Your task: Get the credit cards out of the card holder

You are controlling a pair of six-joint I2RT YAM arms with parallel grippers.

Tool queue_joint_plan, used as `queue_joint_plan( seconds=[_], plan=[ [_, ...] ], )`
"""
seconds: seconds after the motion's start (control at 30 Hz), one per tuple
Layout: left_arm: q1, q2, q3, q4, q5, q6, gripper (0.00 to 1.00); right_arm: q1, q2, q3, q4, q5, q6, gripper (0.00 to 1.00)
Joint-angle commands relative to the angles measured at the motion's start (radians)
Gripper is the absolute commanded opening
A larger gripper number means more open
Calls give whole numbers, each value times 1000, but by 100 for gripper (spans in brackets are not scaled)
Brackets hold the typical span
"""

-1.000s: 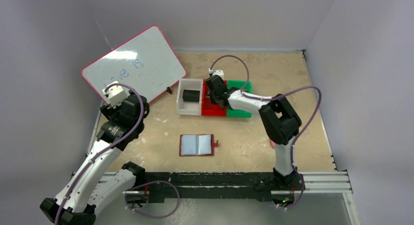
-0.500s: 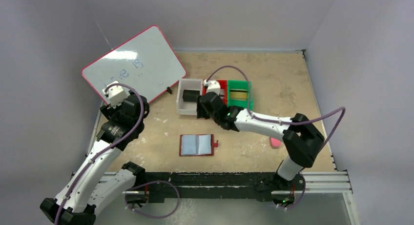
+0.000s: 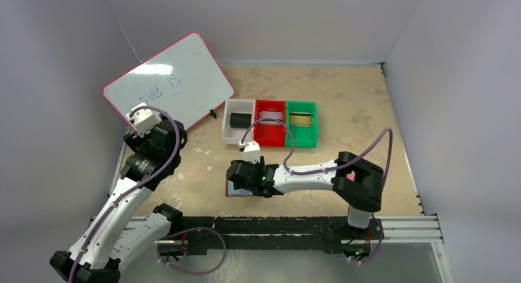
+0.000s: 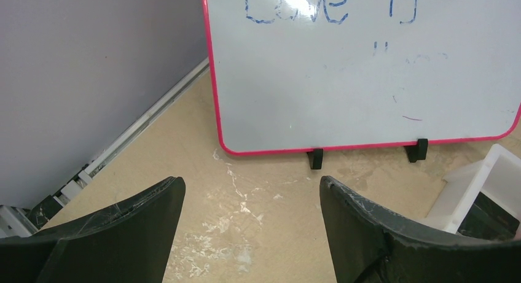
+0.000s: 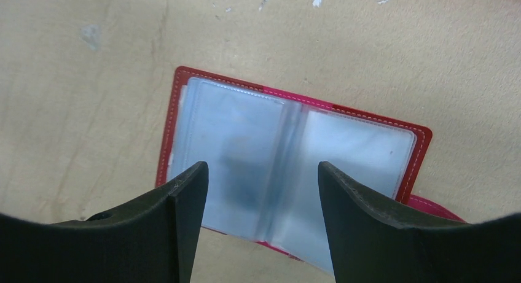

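My right end effector (image 5: pixel 259 172) hangs spread wide and empty, the opened card holder (image 5: pixel 362 154) flat on the desk (image 5: pixel 92 80) directly beneath it. Closing here, I might pinch a slick sleeve (image 5: pixel 233 129), not a card, lifting the whole holder.

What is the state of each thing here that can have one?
card holder: open, lying flat, sleeves facing up.
right end effector: open, over the card holder.
left end effector: open, empty.
whiteboard: standing on its feet.
white bin: holds a black card.
red bin: holds a silver-grey card.
green bin: holds a gold card.
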Motion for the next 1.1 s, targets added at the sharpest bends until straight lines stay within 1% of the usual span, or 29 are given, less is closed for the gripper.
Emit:
queue_joint_plan(
  seconds=[0.0, 0.2, 0.37, 0.47, 0.6, 0.83, 1.07],
  plan=[
    [4, -10, 4, 25, -33, -1, 81, 12, 25, 67, -42, 59, 47, 68],
    [3, -4, 6, 24, -31, 0, 81, 16, 65, 106, -58, 52, 33, 68],
    [4, -5, 5, 25, -28, 0, 81, 15, 81, 113, -34, 30, 16, 68],
    [4, -4, 5, 25, -27, 0, 81, 16, 103, 127, -56, 17, 30, 68],
    [3, -4, 6, 25, -26, 1, 81, 16, 125, 134, -51, 16, 25, 66],
    [4, -4, 3, 25, -25, 2, 80, 16, 134, 132, -56, -16, 27, 65],
    [4, -1, 3, 27, -21, 4, 80, 18, 165, 179, -126, 42, 41, 66]
  ],
)
